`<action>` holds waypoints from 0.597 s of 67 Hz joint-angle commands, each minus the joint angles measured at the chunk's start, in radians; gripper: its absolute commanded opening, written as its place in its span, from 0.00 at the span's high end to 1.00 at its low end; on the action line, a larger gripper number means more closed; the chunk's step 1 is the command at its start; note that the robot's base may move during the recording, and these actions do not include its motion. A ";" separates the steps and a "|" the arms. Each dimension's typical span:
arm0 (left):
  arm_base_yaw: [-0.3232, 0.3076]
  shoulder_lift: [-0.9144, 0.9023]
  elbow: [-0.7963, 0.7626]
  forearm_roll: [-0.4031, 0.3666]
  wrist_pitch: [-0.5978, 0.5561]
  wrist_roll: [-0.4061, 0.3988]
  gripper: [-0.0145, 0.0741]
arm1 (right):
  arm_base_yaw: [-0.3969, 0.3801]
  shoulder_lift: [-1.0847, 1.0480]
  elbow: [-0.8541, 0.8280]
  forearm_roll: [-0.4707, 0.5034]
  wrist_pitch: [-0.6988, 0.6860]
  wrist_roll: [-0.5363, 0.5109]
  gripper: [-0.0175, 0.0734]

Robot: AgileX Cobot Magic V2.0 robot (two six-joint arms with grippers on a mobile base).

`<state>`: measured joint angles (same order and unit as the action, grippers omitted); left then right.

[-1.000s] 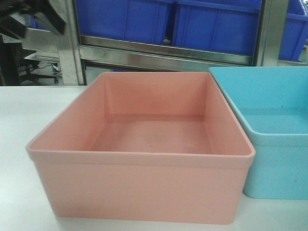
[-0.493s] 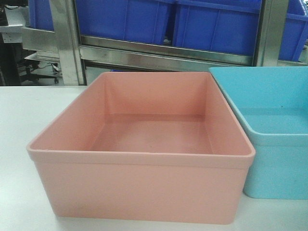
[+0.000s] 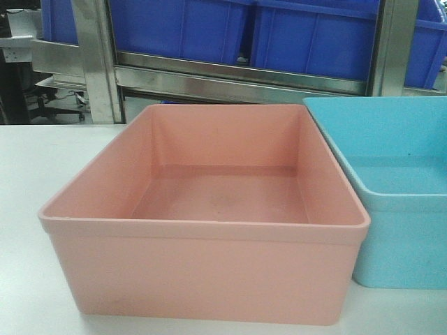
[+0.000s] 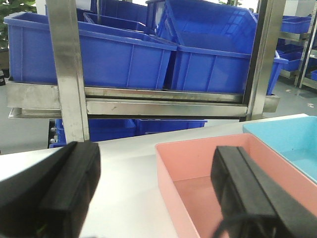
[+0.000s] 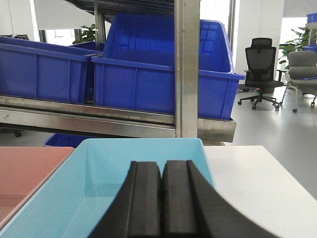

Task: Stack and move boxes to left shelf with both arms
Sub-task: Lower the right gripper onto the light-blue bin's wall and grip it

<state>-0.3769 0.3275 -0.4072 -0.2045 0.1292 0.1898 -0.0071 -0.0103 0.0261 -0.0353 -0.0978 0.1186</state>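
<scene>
Two boxes stand side by side on the white table. The salmon pink box [image 3: 209, 272] is in the middle and the turquoise box [image 3: 398, 244] touches its right side; both are empty. My left gripper [image 4: 156, 153] is open, held level on the near side of the pink box [image 4: 198, 163], whose left wall is seen beyond the gap between its fingers [image 4: 242, 183]. My right gripper [image 5: 161, 171] is shut on nothing, above the turquoise box [image 5: 99, 168]. Neither gripper shows in the front view. The left shelf is out of view.
A steel rack [image 3: 237, 80] stands right behind the table, with upright posts [image 3: 94, 63] and dark blue bins [image 3: 314, 38] on its level. Bare white table [image 3: 42, 160] lies left of the pink box. Office chairs [image 5: 261, 69] stand far off to the right.
A dark part of the left arm at the front view's top left corner has gone out of frame. Neither box has moved.
</scene>
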 commanded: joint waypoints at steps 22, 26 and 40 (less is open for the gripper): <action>0.001 0.005 -0.029 -0.017 -0.076 0.005 0.40 | 0.003 0.203 -0.262 0.073 0.436 -0.006 0.75; 0.001 0.005 -0.029 -0.017 -0.074 0.005 0.40 | 0.003 0.294 -0.320 0.094 0.480 -0.006 0.75; 0.001 0.005 -0.029 -0.024 -0.066 0.005 0.40 | 0.003 0.596 -0.451 0.105 0.408 -0.006 0.75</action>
<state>-0.3769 0.3275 -0.4072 -0.2101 0.1352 0.1898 -0.0056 0.5011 -0.3616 0.0606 0.4288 0.1186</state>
